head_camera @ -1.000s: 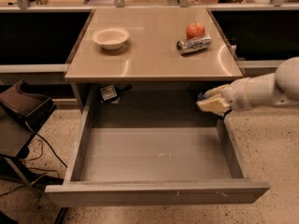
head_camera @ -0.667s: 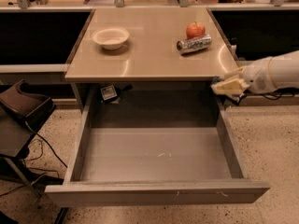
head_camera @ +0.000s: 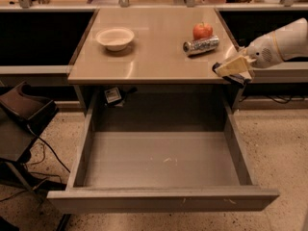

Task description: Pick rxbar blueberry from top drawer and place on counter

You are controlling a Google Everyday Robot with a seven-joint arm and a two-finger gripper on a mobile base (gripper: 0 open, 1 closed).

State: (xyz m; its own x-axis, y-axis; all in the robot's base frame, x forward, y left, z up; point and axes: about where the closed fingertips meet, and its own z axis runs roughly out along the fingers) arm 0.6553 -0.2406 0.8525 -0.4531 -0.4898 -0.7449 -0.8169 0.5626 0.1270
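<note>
Rxbar blueberry [head_camera: 237, 79], a small flat snack bar in a dark wrapper, shows as a dark sliver pinched under the pale two-finger claw [head_camera: 232, 69] at the right edge of the glossy tan bench [head_camera: 159, 57]; probably light, bendy and slippery; best gripped across its narrow middle.

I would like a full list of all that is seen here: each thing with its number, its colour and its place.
Square glossy counter: one, tan, centre.
Wide metal top drawer: one, grey, pulled open below the counter.
Round bowl: one, white, counter's rear left.
Round apple: one, red, counter's rear right.
Metal can: one, silver, lying in front of the apple.
Small labelled box: one, dark, under the counter's left side.
Floor cables: several, black, left.
Thin strip: one, dark, just under the gripper; I cannot tell what it is.
Robot's gripper: one, cream, at the counter's front right corner.
Robot's arm: one, white, reaching in from the right.
</note>
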